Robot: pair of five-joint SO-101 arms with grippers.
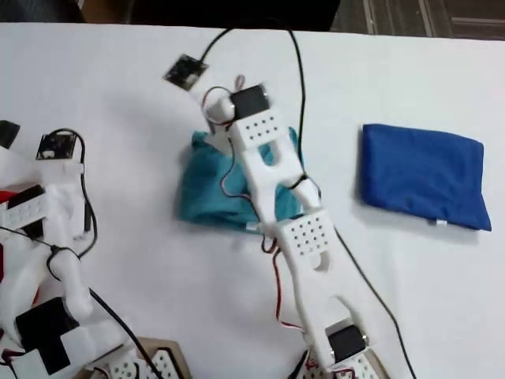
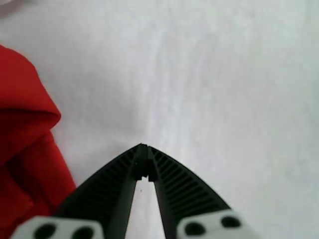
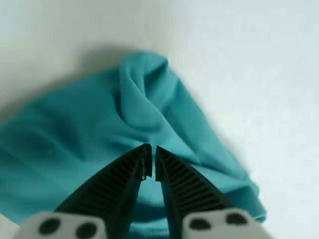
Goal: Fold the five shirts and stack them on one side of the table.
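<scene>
A crumpled teal shirt (image 1: 207, 185) lies at the table's middle. My right gripper (image 3: 149, 153) sits over it with the jaws nearly shut, holding none of the teal shirt (image 3: 75, 149); only a sliver shows between the tips. A blue shirt (image 1: 422, 175) lies folded into a rectangle at the right. Beside my left gripper (image 2: 143, 150), which is shut on nothing just above bare table, lies a bunched red shirt (image 2: 22, 149). A strip of the red shirt (image 1: 5, 197) shows at the table's left edge.
The white table (image 1: 394, 63) has bare room along the back and in front of the blue shirt. The right arm (image 1: 304, 237) stretches from the front edge to the teal shirt, trailing black cables (image 1: 300, 87). The left arm (image 1: 47, 268) is folded at the front left.
</scene>
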